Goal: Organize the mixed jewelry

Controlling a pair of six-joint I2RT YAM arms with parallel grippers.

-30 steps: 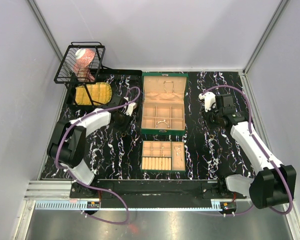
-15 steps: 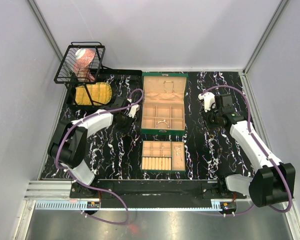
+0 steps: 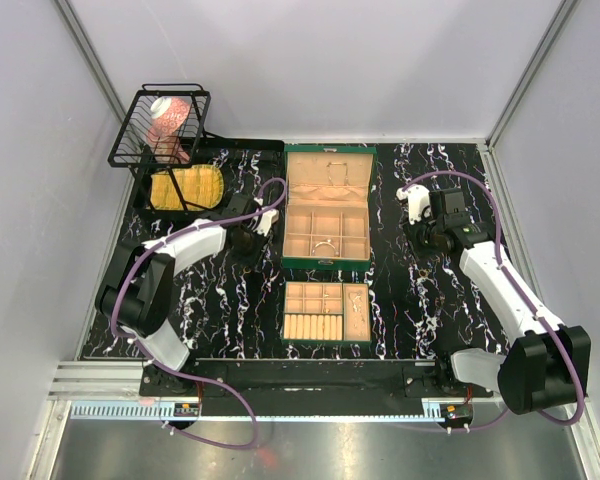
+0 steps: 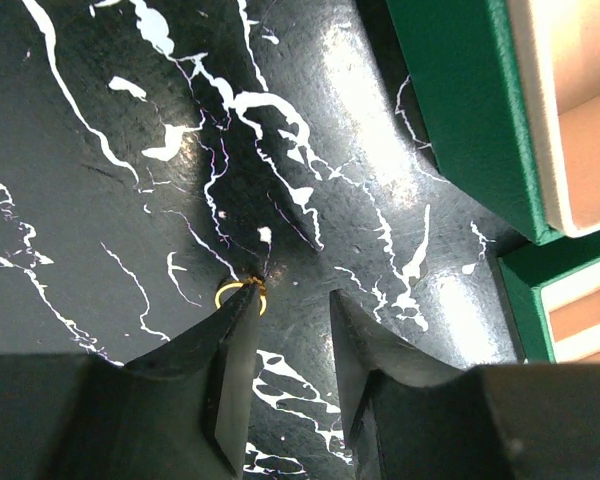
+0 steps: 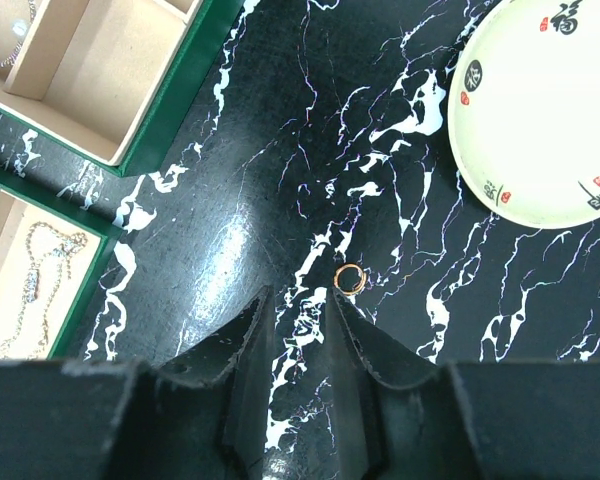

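Observation:
In the left wrist view my left gripper (image 4: 292, 293) is open just above the black marble mat. A small gold ring (image 4: 230, 293) lies on the mat at the tip of its left finger, partly hidden by it and outside the gap. My right gripper (image 5: 300, 292) is open with a narrow gap and empty. A small copper ring (image 5: 351, 279) lies on the mat just past its right fingertip. A slim bangle (image 3: 325, 245) lies in the open green box (image 3: 326, 262). A fine chain (image 5: 38, 275) lies in the tray (image 3: 326, 342).
The green box wall (image 4: 460, 110) stands close to the right of my left gripper. A round pale plate (image 5: 550, 110) lies beyond my right gripper. A black wire basket (image 3: 165, 125) and a yellow item (image 3: 185, 187) are at the back left.
My left gripper has shifted slightly towards the green box. My right gripper has stayed in place. Nothing was picked up.

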